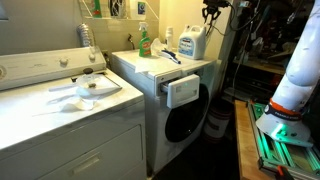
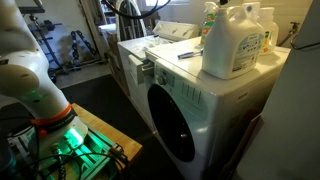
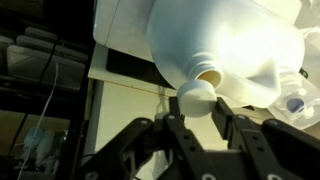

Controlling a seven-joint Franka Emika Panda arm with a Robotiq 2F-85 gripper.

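- wrist view: the black two-finger gripper (image 3: 198,106) shows at the bottom edge. its fingers are drawn close together and pinched on a small white round plastic cap (image 3: 195,97). they press on the cap's sides, which keeps it from dropping.
- just past the cap is the open round spout (image 3: 207,75) of a large white translucent plastic detergent jug (image 3: 245,45). cap and spout sit just beside each other, and i cannot tell whether they touch. the cap looks clear of the spout's thread, so the opening is bare.
- in an exterior view the jug (image 1: 192,42) stands upright on the flat top of a white front-loading washing machine (image 1: 190,115), near its right edge. standing on its base, it keeps the uncapped spout pointing up, so nothing can run out. the gripper (image 1: 211,12) hangs above it, close to the jug's top.
- below the jug, a white plastic detergent drawer (image 1: 183,92) stands pulled out of the washer's front face, with its inside open to the air.
- further back on the same top stands a green plastic bottle (image 1: 144,42), well apart from the jug and out of the gripper's way.
- beyond that is a white top-panel dryer (image 1: 60,115) with a pale crumpled sheet (image 1: 85,90) lying flat on its lid.
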